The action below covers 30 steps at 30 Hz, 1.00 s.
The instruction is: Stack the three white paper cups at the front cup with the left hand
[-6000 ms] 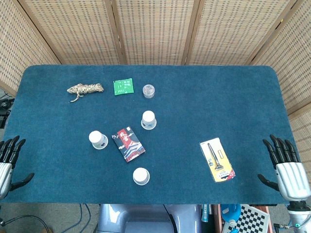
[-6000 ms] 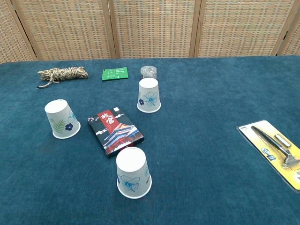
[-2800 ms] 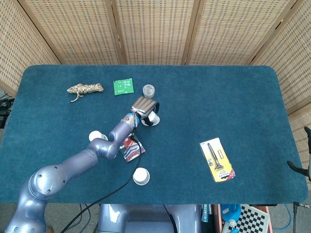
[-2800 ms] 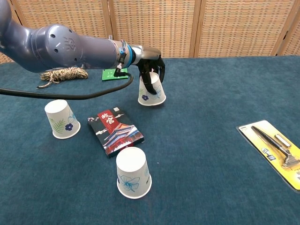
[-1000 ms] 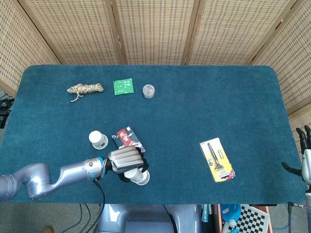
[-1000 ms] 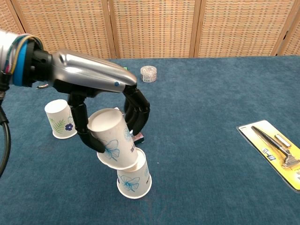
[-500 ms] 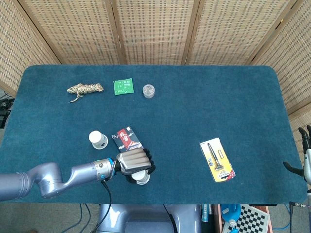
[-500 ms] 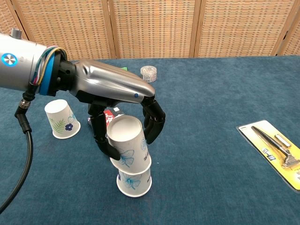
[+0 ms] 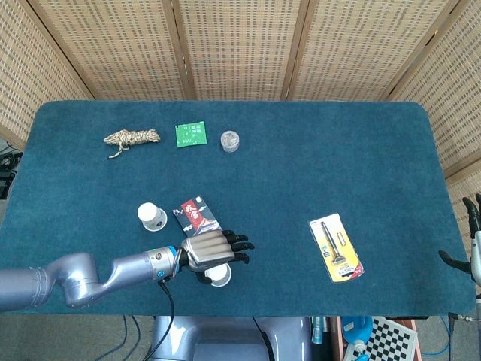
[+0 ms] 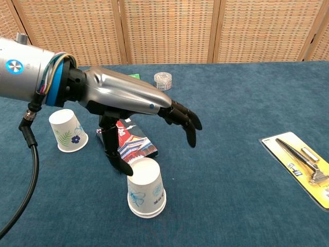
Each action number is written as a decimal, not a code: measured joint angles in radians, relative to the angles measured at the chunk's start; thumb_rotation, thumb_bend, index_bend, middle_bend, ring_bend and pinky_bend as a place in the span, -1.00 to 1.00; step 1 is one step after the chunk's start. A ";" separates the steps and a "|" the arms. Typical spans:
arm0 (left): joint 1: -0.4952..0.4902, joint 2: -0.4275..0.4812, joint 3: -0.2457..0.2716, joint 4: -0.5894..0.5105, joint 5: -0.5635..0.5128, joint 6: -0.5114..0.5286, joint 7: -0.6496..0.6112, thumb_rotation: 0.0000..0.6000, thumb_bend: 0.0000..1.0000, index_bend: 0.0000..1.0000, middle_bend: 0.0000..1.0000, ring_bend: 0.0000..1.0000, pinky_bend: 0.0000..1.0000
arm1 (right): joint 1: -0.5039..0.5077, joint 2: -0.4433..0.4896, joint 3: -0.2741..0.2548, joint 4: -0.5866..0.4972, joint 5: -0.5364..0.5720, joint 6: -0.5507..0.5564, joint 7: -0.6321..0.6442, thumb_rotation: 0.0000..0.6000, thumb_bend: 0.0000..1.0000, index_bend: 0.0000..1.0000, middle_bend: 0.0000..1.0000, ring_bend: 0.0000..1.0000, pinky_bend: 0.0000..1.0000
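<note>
At the front, the stack of two nested white paper cups stands upside down on the blue cloth. My left hand hovers just over it, holding nothing; its fingers reach out to the right and the thumb hangs down by the stack's left side. A third white cup stands upside down further left. Only part of my right hand shows at the right edge of the head view, fingers apart and empty.
A card box lies between the two cup spots, partly under my left hand. At the back lie a rope bundle, a green packet and a small jar. A packaged razor lies to the right.
My left hand has let go of the cup it held. That cup has slid down fully over the front cup, and the fingers have spread out above the stack.
</note>
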State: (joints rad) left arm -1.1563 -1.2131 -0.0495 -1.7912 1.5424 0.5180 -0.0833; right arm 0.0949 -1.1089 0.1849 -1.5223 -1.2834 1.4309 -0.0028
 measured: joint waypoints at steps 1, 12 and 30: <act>0.002 0.005 -0.001 -0.004 -0.001 0.005 -0.003 1.00 -0.57 -0.82 -1.00 -1.00 -0.91 | 0.001 0.000 0.000 0.000 0.000 -0.001 0.000 1.00 -1.00 -1.00 -1.00 -1.00 -1.00; 0.097 0.149 -0.022 0.003 -0.118 0.136 0.043 1.00 -0.57 -0.91 -1.00 -1.00 -1.00 | 0.001 0.001 -0.003 -0.003 -0.006 -0.002 0.005 1.00 -1.00 -1.00 -1.00 -1.00 -1.00; 0.309 0.121 0.077 0.253 -0.204 0.180 -0.060 1.00 -0.57 -0.91 -1.00 -1.00 -0.80 | 0.010 -0.016 -0.016 -0.008 -0.016 -0.012 -0.033 1.00 -1.00 -1.00 -1.00 -1.00 -1.00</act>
State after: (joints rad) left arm -0.8470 -1.0925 0.0276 -1.5378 1.3380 0.6983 -0.1435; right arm 0.1053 -1.1252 0.1688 -1.5305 -1.2998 1.4188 -0.0363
